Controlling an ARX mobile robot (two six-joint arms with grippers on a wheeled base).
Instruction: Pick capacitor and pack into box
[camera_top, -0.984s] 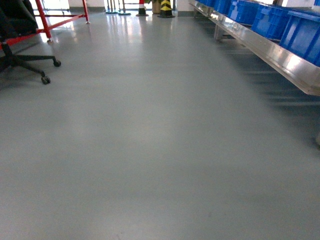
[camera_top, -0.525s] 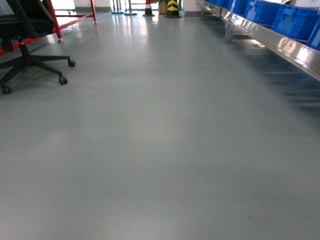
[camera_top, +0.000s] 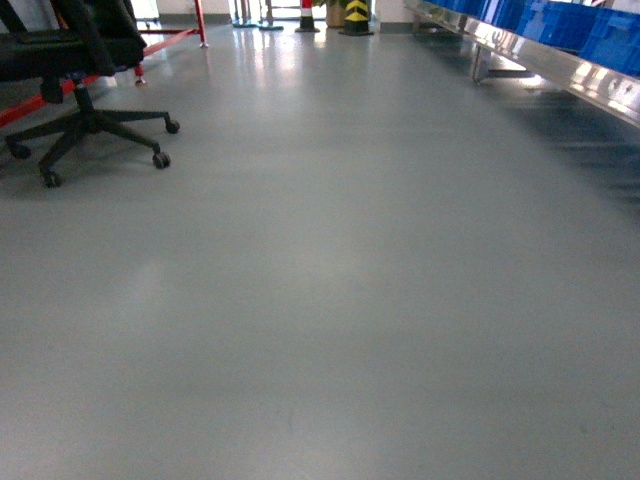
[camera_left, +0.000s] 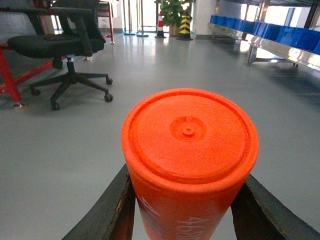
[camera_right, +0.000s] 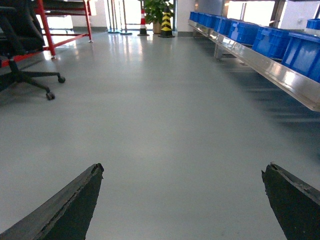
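The capacitor fills the left wrist view as an orange-red cylinder with a round ribbed cap and white print on its side. My left gripper is shut on it, with a dark finger pressed against each side. In the right wrist view my right gripper stands open, with only grey floor between its fingers. The box is out of view in every frame. Neither gripper shows in the head view.
A black office chair on castors stands at the left beside a red metal frame. A steel conveyor carrying blue bins runs along the right. A yellow-black bollard and a plant stand at the far end.
The head view has swung left: the chair has slid rightward and further into the frame, and the conveyor with its bins has slipped toward the right edge.
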